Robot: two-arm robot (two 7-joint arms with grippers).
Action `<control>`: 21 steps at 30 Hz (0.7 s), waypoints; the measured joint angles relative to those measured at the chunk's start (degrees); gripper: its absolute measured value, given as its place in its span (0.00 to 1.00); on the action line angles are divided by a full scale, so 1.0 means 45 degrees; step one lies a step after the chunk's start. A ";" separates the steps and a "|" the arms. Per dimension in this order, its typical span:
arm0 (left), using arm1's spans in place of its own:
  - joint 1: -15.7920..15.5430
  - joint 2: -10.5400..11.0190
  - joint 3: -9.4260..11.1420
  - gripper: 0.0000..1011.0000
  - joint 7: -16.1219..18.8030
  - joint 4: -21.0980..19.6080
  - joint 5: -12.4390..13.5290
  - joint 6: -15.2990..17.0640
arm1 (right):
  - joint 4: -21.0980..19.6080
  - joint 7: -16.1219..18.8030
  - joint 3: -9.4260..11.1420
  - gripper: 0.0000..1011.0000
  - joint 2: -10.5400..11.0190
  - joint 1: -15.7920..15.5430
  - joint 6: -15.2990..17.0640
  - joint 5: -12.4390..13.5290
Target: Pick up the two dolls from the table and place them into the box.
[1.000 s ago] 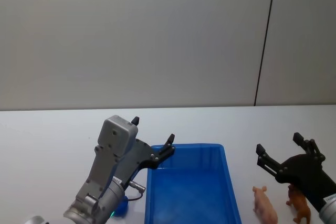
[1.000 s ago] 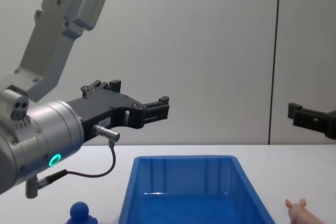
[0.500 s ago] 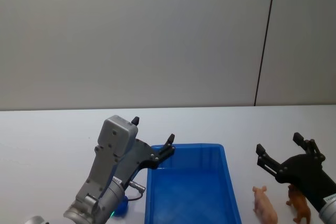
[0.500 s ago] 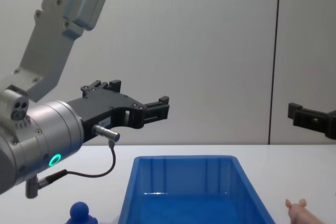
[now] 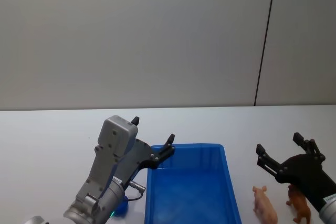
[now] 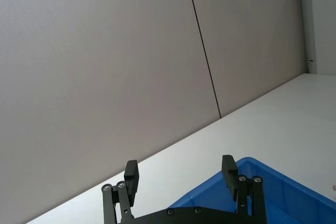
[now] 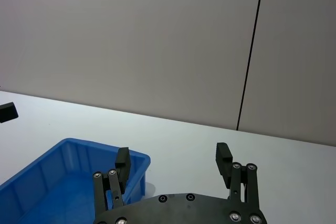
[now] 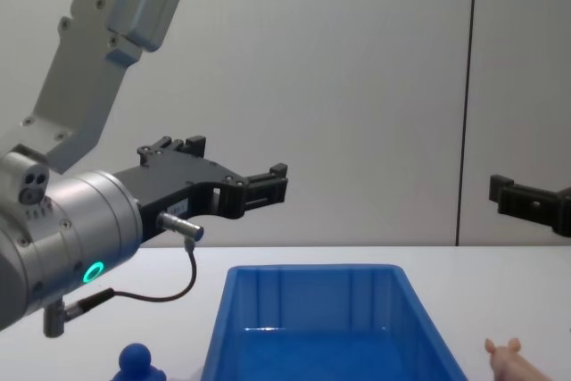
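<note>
the pink pig (image 5: 265, 206) and the brown animal (image 5: 300, 204) are standing on the white table (image 5: 47, 129) just right of the blue box (image 5: 185, 147), close beside each other, with the right gripper (image 5: 279, 142) hanging above them, jaws spread wide and holding nothing; a finger dropping for one doll is, i judge, risking a knock to the other or a pinch on both. the left gripper (image 5: 153, 129), likewise spread and empty, is hovering over the box's far left corner. the head view is laying out both dolls side by side, while the chest view is giving the grippers' height above the rim.
</note>
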 joint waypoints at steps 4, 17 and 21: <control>0.0000 0.0000 0.0001 0.99 0.0000 0.0000 0.0000 0.0000 | 0.0000 0.0000 0.0000 0.99 0.0000 0.0000 0.0000 0.0000; 0.0000 0.0000 0.0000 0.99 0.0000 0.0000 0.0000 0.0000 | 0.0003 0.0008 0.0073 0.99 0.0068 -0.0059 0.0111 0.0088; 0.0000 0.0000 0.0000 0.99 0.0000 0.0000 0.0000 0.0000 | -0.0003 -0.0065 0.0144 0.99 0.0146 -0.0142 0.0318 0.0204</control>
